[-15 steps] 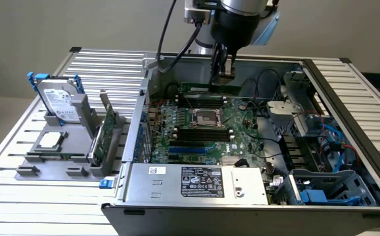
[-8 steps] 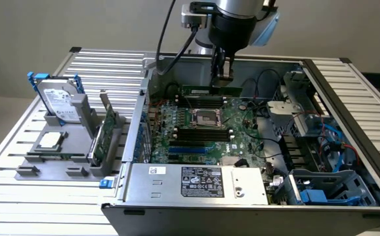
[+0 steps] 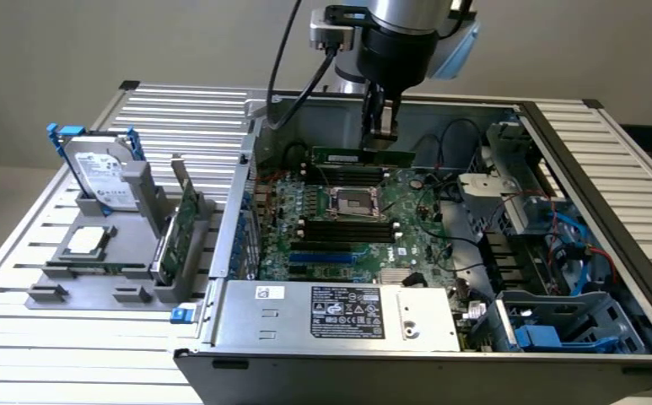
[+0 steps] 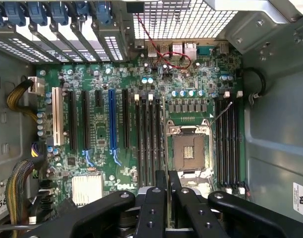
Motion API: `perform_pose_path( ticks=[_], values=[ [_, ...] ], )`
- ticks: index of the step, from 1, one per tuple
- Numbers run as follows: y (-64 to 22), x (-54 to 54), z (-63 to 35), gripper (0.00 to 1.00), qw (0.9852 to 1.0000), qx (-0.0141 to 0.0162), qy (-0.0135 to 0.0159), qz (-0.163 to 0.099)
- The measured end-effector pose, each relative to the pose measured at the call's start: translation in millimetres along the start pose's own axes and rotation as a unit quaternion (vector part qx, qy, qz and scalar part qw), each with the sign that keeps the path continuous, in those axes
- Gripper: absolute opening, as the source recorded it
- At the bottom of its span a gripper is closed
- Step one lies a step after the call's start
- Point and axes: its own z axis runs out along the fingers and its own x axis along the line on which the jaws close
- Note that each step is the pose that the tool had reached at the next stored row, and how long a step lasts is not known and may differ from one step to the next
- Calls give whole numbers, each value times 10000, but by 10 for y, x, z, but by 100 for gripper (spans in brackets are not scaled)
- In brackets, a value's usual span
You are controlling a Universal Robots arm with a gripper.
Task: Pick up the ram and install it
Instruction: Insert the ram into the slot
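Note:
The ram (image 3: 362, 157) is a narrow green stick. It hangs level inside the open computer case, just above the far memory slots (image 3: 348, 175) of the motherboard (image 3: 303, 245). My gripper (image 3: 383, 135) reaches down from above and is shut on the ram's right part. In the wrist view the black fingers (image 4: 156, 198) stand nearly together, and my gripper (image 4: 167, 182) looks down on the board. There, one bank of long black slots (image 4: 147, 139) lies on one side of the CPU socket (image 4: 187, 151) and another bank (image 4: 228, 144) on the other.
On the exterior view's left, a grey holder (image 3: 89, 287) carries a hard drive (image 3: 100, 173), a processor (image 3: 87, 240) and an upright green expansion card (image 3: 187, 221). The power supply (image 3: 337, 314) fills the case's near side. Drive bays and blue cables (image 3: 573, 245) crowd the right.

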Motion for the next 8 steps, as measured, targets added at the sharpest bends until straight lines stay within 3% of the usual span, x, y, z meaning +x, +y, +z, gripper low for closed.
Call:
perform_pose_path(
  ticks=[8],
  values=[
    [0,0,0,14,10000,0,0,0]
  ],
)
